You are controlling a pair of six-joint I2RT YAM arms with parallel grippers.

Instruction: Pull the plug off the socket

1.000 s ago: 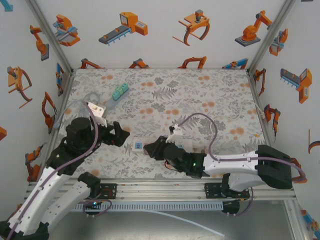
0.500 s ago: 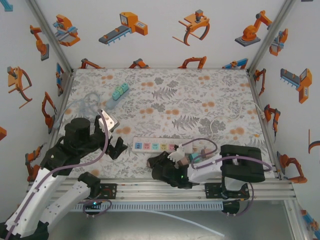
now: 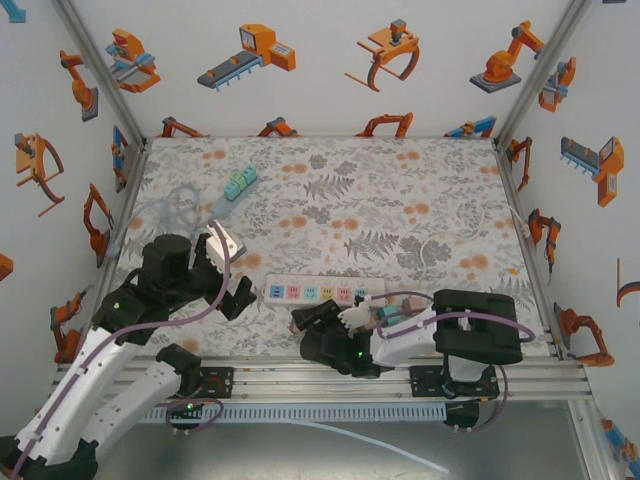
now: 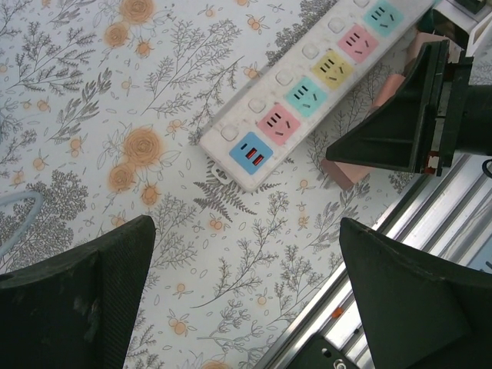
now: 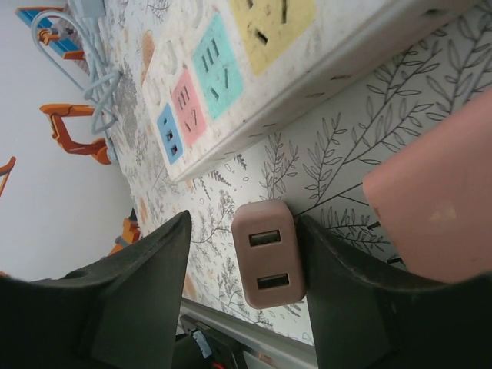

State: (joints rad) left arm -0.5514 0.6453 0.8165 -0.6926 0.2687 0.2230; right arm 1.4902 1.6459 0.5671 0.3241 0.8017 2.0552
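Note:
The white power strip [image 3: 325, 291] with coloured sockets lies near the table's front edge; it also shows in the left wrist view [image 4: 307, 100] and the right wrist view [image 5: 231, 69]. All its visible sockets are bare. The plug [image 5: 268, 254], a small pink charger with two USB ports, lies on the cloth apart from the strip, between my right gripper's [image 5: 244, 231] fingers. One finger touches it; a gap stands on the other side, so the jaws are open. My right gripper [image 3: 318, 318] sits just in front of the strip. My left gripper [image 3: 235, 287] hovers wide open left of the strip's end [image 4: 246, 231].
A pink block [image 5: 438, 207] lies right beside the plug. The aluminium rail [image 3: 400, 375] borders the table's near edge, close to both grippers. Teal connector blocks [image 3: 240, 184] and a clear cable [image 3: 175, 205] lie at the back left. A white cable [image 3: 435, 250] curls right of centre.
My right arm drew back toward the near edge, uncovering the strip, and its jaws have loosened off the plug. My left gripper opened wider and shifted slightly.

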